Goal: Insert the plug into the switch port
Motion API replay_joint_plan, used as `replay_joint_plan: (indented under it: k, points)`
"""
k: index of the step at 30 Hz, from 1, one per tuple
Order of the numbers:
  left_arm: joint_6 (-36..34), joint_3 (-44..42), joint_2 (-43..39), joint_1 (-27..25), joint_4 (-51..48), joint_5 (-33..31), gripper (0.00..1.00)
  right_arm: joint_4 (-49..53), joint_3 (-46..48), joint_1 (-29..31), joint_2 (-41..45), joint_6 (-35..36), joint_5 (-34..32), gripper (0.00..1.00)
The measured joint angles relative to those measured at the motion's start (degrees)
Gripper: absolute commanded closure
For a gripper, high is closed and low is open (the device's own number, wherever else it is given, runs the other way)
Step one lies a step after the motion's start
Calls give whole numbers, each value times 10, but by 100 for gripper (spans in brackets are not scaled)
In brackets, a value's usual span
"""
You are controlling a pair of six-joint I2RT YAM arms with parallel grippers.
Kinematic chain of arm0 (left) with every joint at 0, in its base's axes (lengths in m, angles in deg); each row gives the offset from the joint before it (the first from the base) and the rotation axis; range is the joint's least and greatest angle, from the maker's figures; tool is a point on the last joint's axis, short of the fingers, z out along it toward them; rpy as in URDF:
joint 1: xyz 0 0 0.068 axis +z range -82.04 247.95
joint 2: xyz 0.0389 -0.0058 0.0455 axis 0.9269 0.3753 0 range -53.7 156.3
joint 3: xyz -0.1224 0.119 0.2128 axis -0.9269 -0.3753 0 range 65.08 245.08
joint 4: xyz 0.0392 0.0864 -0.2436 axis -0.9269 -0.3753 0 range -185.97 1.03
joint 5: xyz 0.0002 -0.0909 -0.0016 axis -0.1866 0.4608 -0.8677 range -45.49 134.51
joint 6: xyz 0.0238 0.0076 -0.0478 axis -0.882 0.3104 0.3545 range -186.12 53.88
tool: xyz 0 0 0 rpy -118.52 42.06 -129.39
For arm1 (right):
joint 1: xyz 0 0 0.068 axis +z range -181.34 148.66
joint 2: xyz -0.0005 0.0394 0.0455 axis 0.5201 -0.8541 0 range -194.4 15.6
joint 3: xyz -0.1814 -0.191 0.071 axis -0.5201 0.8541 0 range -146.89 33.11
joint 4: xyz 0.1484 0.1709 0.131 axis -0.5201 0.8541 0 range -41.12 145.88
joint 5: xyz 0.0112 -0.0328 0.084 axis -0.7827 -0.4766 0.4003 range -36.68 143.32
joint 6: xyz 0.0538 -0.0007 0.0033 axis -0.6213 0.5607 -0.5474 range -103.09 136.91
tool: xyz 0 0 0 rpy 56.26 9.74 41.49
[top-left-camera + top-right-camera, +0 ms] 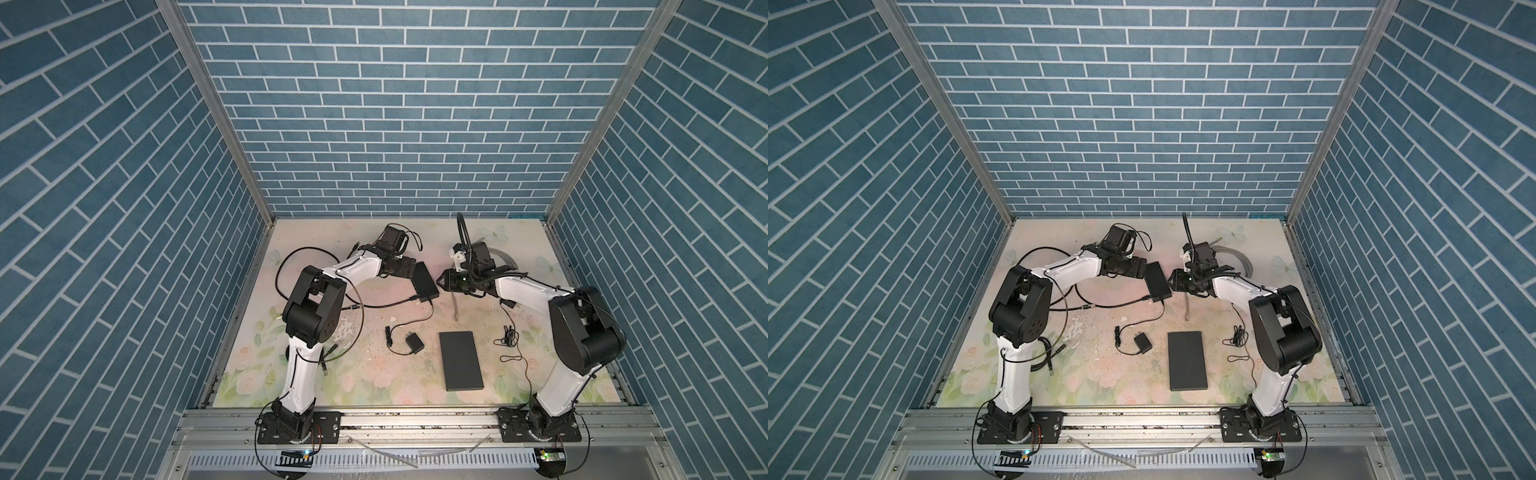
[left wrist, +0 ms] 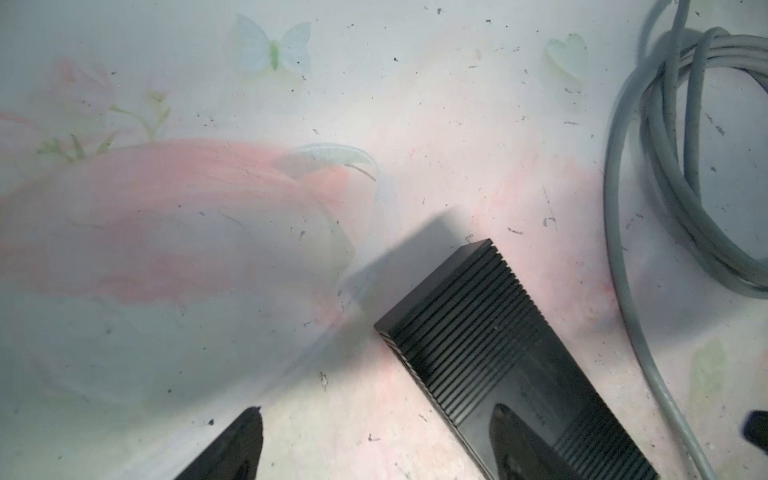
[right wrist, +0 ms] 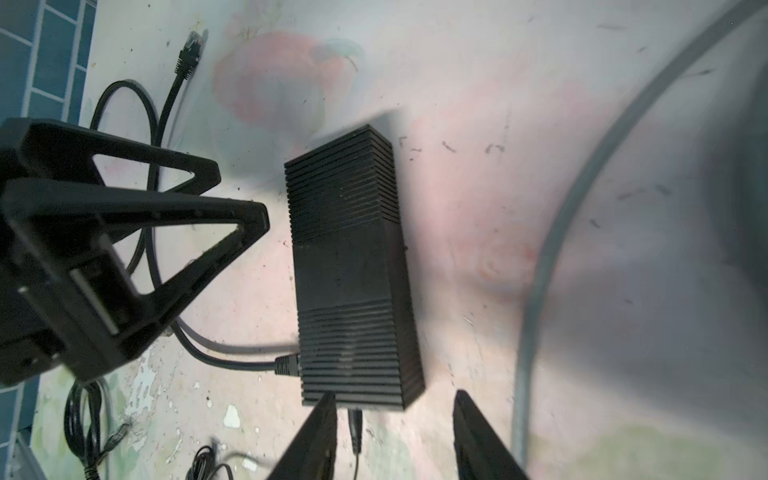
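The switch (image 3: 349, 266) is lying flat on the mat (image 1: 365, 374), toward the back, between the two grippers. A black plug (image 3: 287, 365) is sitting in its side, and a loose plug (image 3: 190, 45) is lying well apart from it. The left gripper (image 2: 376, 411) is standing just beside the switch, fingers wide apart, holding nothing. The right gripper (image 3: 395, 395) is hovering at the switch's end, fingers apart, gripping nothing. A grey cable (image 3: 552, 249) is passing beside it.
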Motion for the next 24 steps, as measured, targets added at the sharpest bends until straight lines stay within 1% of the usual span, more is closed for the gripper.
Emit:
replay_joint_plan:
  k: [4, 9, 12, 14, 16, 19, 21, 24]
  points:
    - [-2, 0, 2, -1, -3, 5, 17, 18, 33, -1, 30, 0, -25, 59]
    - [-19, 0, 1, -2, -7, 4, 18, 40, 83, 4, 30, -6, -39, 59]
    - [-33, 1, -2, -2, -17, 1, 18, 54, 96, 19, 30, -14, -44, 59]
    - [-42, 4, -6, -3, -28, -2, 18, 56, 99, 32, 30, -18, -47, 64]
    - [-52, 9, -10, -5, -38, -5, 18, 56, 104, 42, 30, -28, -49, 71]
    - [-71, 24, -13, -8, -50, -4, 23, 54, 113, 50, 33, -40, -53, 80]
    - [-89, 33, -15, -9, -53, 3, 25, 57, 117, 50, 37, -45, -60, 84]
    - [-129, 32, -24, -10, -52, 21, 26, 68, 116, 49, 44, -49, -69, 87]
